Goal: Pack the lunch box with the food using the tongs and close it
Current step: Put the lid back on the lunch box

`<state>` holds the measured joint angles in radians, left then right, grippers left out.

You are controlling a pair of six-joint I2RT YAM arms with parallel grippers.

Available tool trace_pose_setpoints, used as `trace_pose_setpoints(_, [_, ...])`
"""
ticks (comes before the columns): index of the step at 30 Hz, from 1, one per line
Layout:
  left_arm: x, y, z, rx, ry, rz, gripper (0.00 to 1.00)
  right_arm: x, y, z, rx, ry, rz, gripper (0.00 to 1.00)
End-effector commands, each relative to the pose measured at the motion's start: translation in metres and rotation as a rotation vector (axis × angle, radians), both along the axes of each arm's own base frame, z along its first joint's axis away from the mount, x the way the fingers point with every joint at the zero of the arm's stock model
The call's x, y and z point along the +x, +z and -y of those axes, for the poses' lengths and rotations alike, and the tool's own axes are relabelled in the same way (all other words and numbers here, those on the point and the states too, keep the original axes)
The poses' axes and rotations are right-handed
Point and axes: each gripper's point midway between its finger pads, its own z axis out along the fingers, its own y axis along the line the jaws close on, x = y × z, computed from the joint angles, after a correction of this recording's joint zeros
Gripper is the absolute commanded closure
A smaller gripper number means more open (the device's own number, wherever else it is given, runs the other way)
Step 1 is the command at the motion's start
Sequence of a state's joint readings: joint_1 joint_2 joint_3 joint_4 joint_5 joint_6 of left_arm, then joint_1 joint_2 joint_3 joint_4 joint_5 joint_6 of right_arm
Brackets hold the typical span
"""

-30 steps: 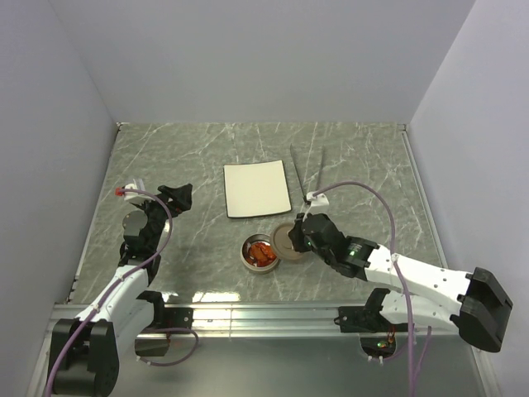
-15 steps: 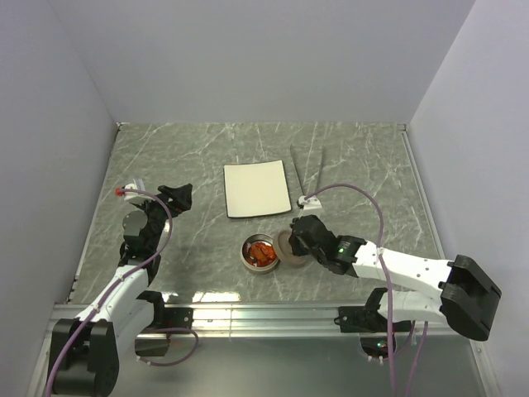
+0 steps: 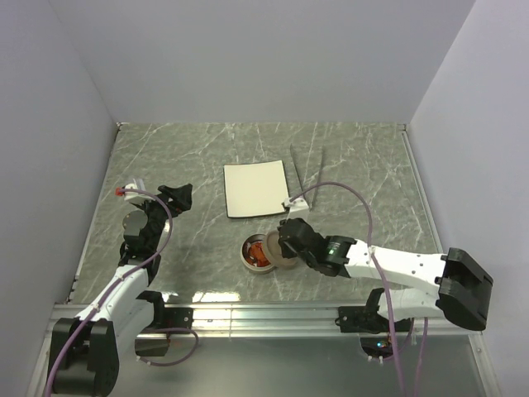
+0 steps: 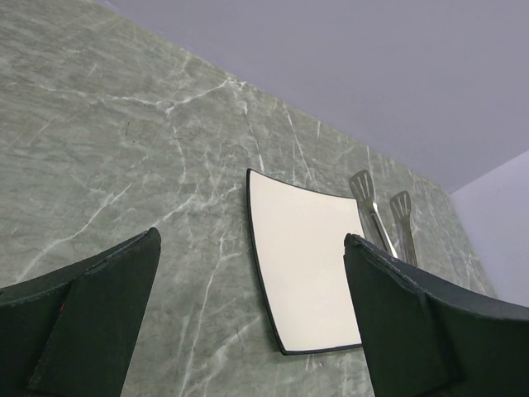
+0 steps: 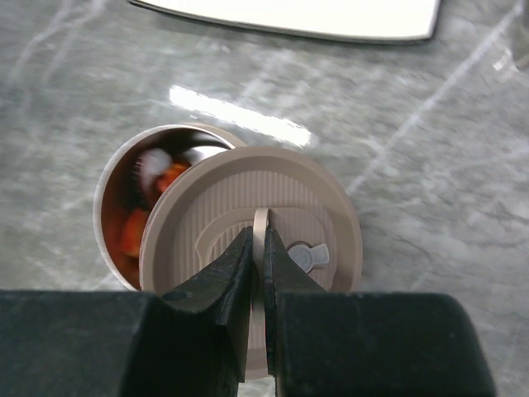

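1. Over at the right wrist, the lid (image 5: 216, 217) covers most of the lunch box (image 5: 102, 217). Only a crescent of the tin shows on its left.
2. The food (image 5: 134, 233) peeks through that crescent, orange and blurred, too few showing to count.
3. The lid's handle is buried between the closed fingers of the right gripper (image 5: 258, 236). Just a thin pale edge shows.
4. The white plate (image 5: 331, 15) is sliced off by the top edge.
5. From the left wrist, the tongs (image 4: 374, 211) show two flat tips. The rest runs behind a finger of the left gripper (image 4: 252, 240).
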<state>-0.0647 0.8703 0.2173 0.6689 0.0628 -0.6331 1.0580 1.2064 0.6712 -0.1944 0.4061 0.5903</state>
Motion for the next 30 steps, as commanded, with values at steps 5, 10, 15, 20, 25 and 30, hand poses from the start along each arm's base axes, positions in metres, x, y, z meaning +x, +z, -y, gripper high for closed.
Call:
trace_pose_setpoints(5, [0.0, 0.007, 0.0, -0.01, 0.0, 0.031, 0.01, 0.006, 0.028, -0.032, 0.016, 0.018, 0.068, 1.0])
trace_pose_setpoints(10, [0.0, 0.007, 0.0, -0.01, -0.003, 0.029, 0.01, 0.002, 0.025, -0.047, -0.009, 0.048, 0.066, 1.0])
trace_pose_setpoints(15, [-0.001, 0.007, -0.001, -0.01, 0.0, 0.032, 0.01, 0.001, 0.023, -0.06, 0.0, 0.076, 0.056, 1.0])
trace_pose_setpoints(20, [-0.001, 0.007, 0.0, -0.011, -0.002, 0.03, 0.01, 0.001, 0.021, -0.071, -0.011, 0.101, 0.055, 1.0])
trace_pose_setpoints(25, [-0.001, 0.007, -0.001, -0.012, 0.001, 0.032, 0.01, 0.001, 0.019, -0.079, -0.004, 0.113, 0.055, 1.0])
trace_pose_setpoints(30, [-0.001, 0.007, 0.0, -0.011, -0.002, 0.03, 0.01, 0.0, 0.011, -0.082, -0.017, 0.122, 0.041, 1.0])
